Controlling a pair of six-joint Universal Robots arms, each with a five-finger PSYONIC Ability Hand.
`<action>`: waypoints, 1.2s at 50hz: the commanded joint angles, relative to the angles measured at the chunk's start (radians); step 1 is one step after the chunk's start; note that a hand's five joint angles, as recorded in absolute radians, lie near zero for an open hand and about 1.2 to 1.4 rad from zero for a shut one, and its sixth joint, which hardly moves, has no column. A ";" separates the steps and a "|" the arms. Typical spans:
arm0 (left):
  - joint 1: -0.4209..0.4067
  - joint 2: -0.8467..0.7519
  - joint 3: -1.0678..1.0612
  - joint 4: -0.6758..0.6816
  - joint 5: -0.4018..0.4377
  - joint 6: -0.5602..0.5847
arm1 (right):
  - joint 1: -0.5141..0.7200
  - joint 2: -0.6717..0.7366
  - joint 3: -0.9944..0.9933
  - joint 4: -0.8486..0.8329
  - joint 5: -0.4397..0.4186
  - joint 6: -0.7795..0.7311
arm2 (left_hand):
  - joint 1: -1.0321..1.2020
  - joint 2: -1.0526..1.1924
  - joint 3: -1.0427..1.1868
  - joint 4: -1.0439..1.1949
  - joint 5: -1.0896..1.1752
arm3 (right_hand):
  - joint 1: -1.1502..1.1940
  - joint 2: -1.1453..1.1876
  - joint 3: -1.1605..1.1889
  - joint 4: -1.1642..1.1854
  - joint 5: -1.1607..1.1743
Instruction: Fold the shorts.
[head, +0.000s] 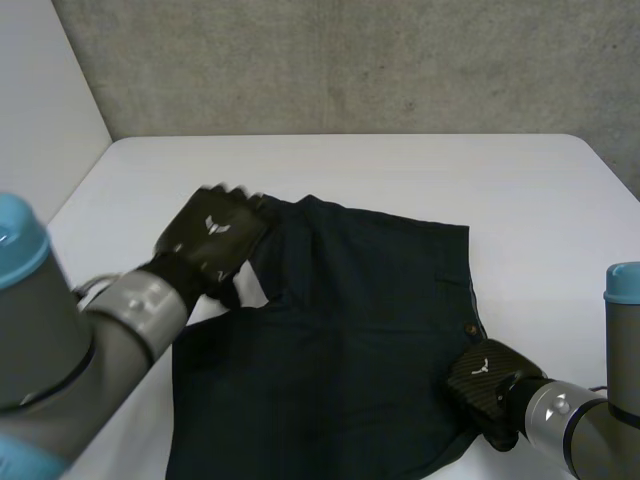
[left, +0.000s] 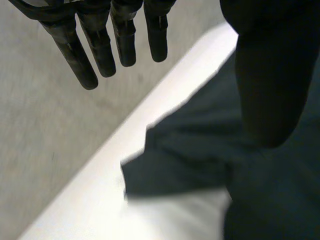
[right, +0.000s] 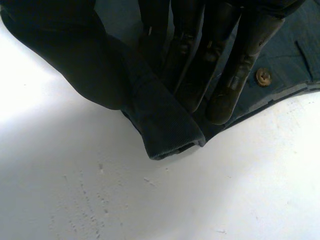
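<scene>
The pair of dark navy cotton shorts (head: 350, 340) lies flat in the lower middle of the head view. Its waistband runs down the right side of the frame and its two legs point to the left, so the long axis from waist to hems goes across the picture. A small round brown button (head: 468, 327) sits on the waistband. The robot's black right hand (head: 483, 375) is at the lower right, on the near corner of the waistband. In its wrist view the straight fingers (right: 235, 80) press down on the cloth, and a fold of band is pinched between them and the thumb (right: 75, 60). From this hand the rest of the garment lies up and to the left, which is probably the way the corner must travel. The black left hand (head: 212, 238) is at the upper left, above the hem of the far leg. Its fingers (left: 82, 60) are straight and spread, clear of the cloth and holding nothing. It is the nearer hand to that hem. There is one pair of shorts, one visible button and two hands. The shorts lie on the white table (head: 400, 170), and a grey concrete wall (head: 350, 60) stands behind it.
</scene>
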 joint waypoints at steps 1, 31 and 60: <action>0.102 -0.249 0.152 0.257 0.305 -0.001 | 0.000 0.000 0.008 -0.029 0.001 0.000 | 0.131 0.124 0.127 0.127 0.124 | 0.408 0.206 0.195 0.204 0.238; 0.119 -0.839 0.761 0.043 0.450 0.117 | 0.003 0.035 0.017 -0.102 0.003 0.000 | 0.465 0.459 0.461 0.461 0.459 | 0.408 0.206 0.195 0.204 0.238; 0.107 -0.736 0.632 -0.045 0.067 0.205 | 0.000 0.058 0.020 -0.118 0.010 0.000 | 1.070 1.064 1.066 1.066 1.063 | 0.408 0.206 0.195 0.204 0.238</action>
